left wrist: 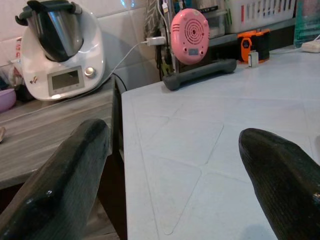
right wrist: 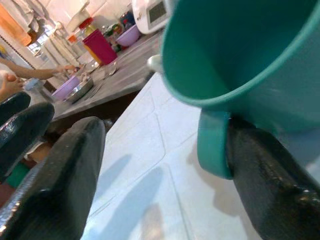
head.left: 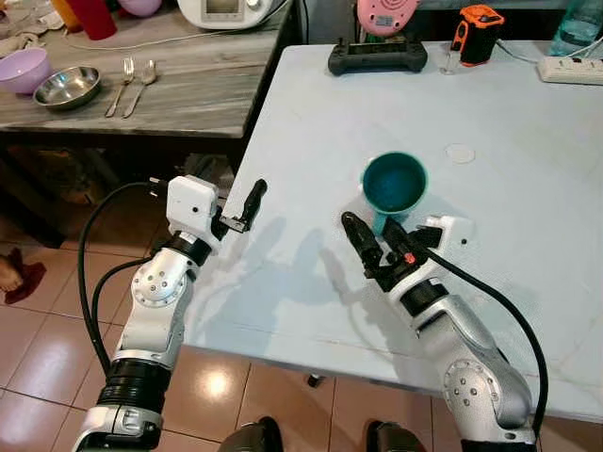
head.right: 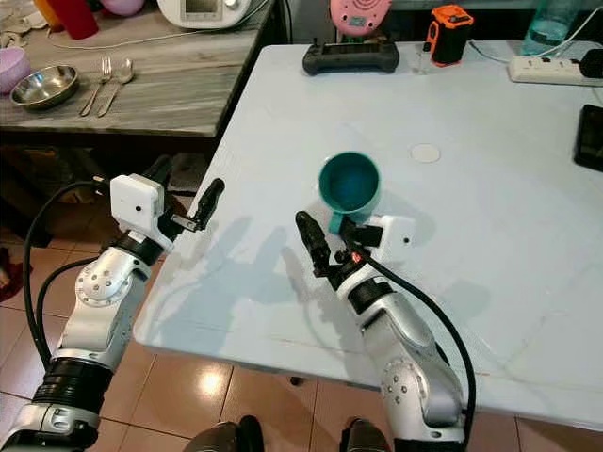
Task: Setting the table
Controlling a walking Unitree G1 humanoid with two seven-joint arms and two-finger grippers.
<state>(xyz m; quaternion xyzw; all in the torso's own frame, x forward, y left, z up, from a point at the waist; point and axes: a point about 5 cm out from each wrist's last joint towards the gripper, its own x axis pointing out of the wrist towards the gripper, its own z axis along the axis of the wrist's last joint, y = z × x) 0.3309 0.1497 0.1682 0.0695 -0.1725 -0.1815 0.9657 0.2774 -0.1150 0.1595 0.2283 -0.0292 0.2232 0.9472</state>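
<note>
A teal cup (head.left: 394,184) is tipped toward me over the white table (head.left: 528,245), its handle turned toward me. My right gripper (head.left: 370,228) is open just in front of the cup, low over the table. In the right wrist view one finger (right wrist: 265,185) touches the teal handle (right wrist: 212,147), while the other finger (right wrist: 60,180) stands apart in free space. My left gripper (left wrist: 175,165) is open and holds nothing; it hovers at the table's left edge (head.left: 252,200).
On the wooden side table (head.left: 207,94) to the left lie a steel bowl (head.left: 66,87), a fork (head.left: 122,83), a spoon (head.left: 145,80) and a purple bowl (head.left: 21,69). At the white table's far edge sit a black controller (head.left: 377,56), an orange device (head.left: 476,33) and a power strip (head.left: 573,68).
</note>
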